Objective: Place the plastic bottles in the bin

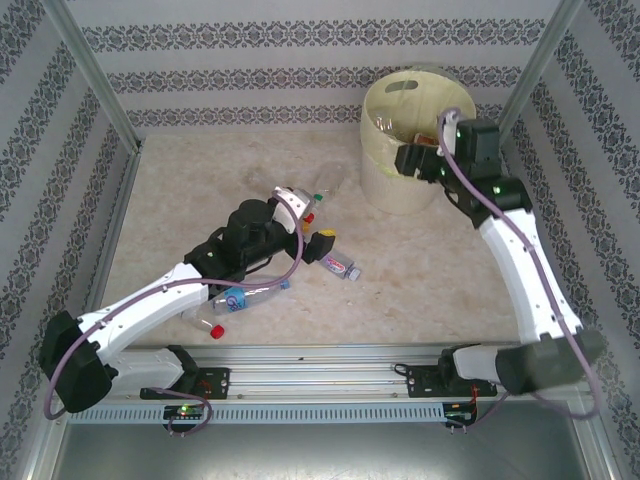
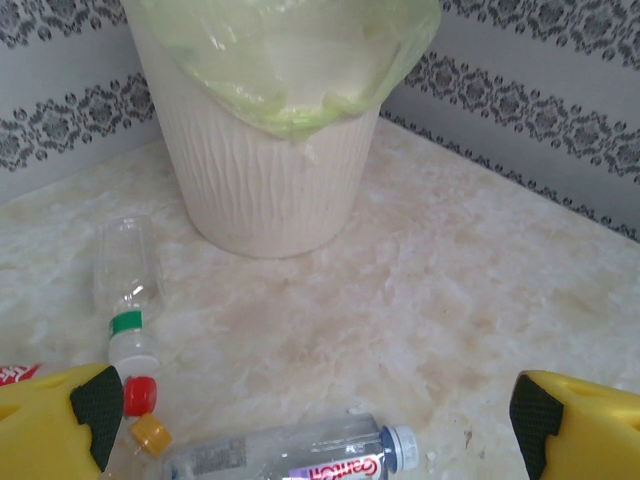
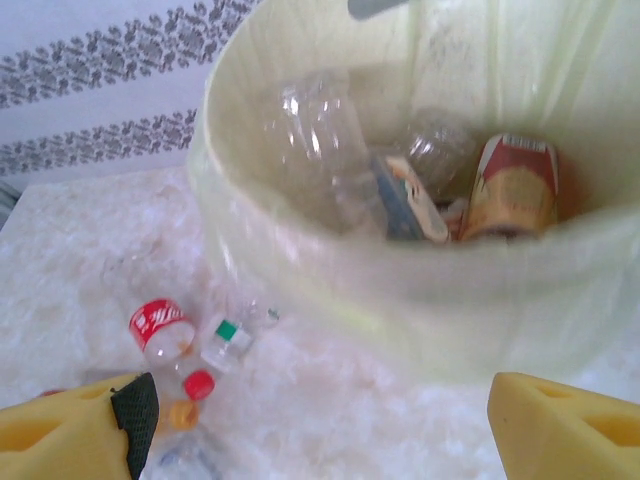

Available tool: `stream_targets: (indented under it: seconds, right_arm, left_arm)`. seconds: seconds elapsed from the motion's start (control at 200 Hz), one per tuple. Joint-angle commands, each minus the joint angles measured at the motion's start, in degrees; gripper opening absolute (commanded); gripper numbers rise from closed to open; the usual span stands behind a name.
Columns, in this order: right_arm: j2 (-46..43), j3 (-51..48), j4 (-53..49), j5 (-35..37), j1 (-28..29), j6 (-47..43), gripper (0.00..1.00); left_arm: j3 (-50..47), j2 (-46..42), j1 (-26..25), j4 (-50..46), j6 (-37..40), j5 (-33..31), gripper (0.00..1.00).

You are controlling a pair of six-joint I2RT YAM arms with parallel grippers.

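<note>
- The left gripper [image 2: 315,418] has its yellow fingers [image 2: 55,425] spread wide apart, and nothing is between them; it hangs well above the marble-pattern table [image 2: 480,280].
- Just under this gap lies a clear bottle with a pink label [image 2: 290,462], on its side.
- Near one finger are a red cap [image 2: 140,395] and an orange cap [image 2: 151,434]. A little farther lies a clear bottle with a green band [image 2: 125,285] (its white cap points toward the camera).
- The right gripper [image 3: 315,420] is fully open too and holds nothing; it hovers at the rim of the bin [image 3: 330,290].
- Inside the bin lie two clear plastic bottles, a blue-and-beige item [image 3: 405,200] and an orange-red drink can.
- The bin stands upright at the far right of the table, close to the patterned wall [image 1: 250,80].
- In the top view, another bottle with a blue label [image 1: 240,297] lies beneath the left arm [image 1: 150,300].
</note>
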Motion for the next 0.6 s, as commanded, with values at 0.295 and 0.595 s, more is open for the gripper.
stream_targets:
  seconds: [0.295, 0.595]
  right_arm:
    - [-22.5, -25.0, 4.9, -14.8, 3.3, 4.4, 0.91]
    - [-32.0, -36.9, 6.9, -19.5, 3.9, 8.5, 0.98]
  left_arm:
    - [18.4, 14.3, 2.2, -20.6, -2.1, -0.6, 1.00]
    - [37.6, 33.6, 7.1, -34.1, -1.2, 0.3, 1.00]
